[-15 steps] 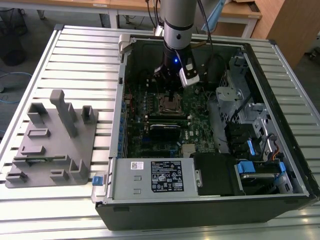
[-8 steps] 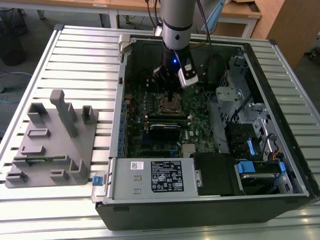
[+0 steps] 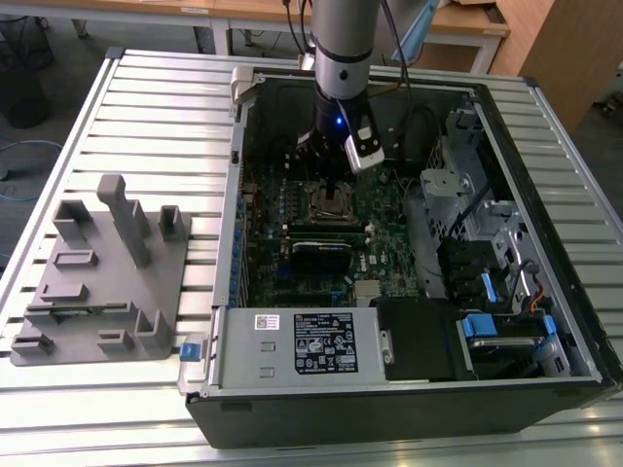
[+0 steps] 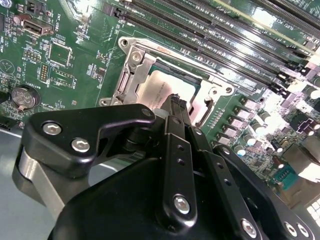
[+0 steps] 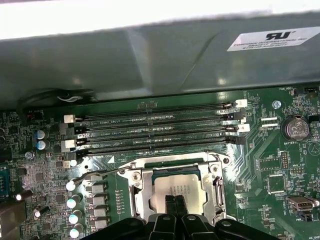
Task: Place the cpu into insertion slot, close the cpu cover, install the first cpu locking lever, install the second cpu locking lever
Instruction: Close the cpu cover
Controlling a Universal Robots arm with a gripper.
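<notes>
Exterior view: the arm reaches down into an open computer case [image 3: 292, 355] lying on a slatted counter [image 3: 146, 117], with a grey fixture [image 3: 97, 263] close by at the case's 9 o'clock. The claw [image 3: 329, 175] hangs low over the green board, and the insertion slot [image 3: 331, 202] sits just beside it at its 6 o'clock.

In the first wrist view the cpu [image 5: 187, 187] lies flat in the slot, dull silver face up. The cpu cover [image 5: 142, 195] appears to be folded down around it, its window framing the chip. The claw's two fingers [image 5: 170, 202] are pressed together with nothing between them, and their tips are right over the chip's face. I cannot tell whether they touch it. The long memory slots [image 5: 155, 130] run just beyond the socket.

By my judgement the cpu is light, stiff and thin. Its smooth metal top would be slippery to the pads, and its underside is likely delicate. The opposite edges are the place to hold it, never the face under pressure. The cover looks like thin springy sheet metal, best pushed on its frame rim.
</notes>
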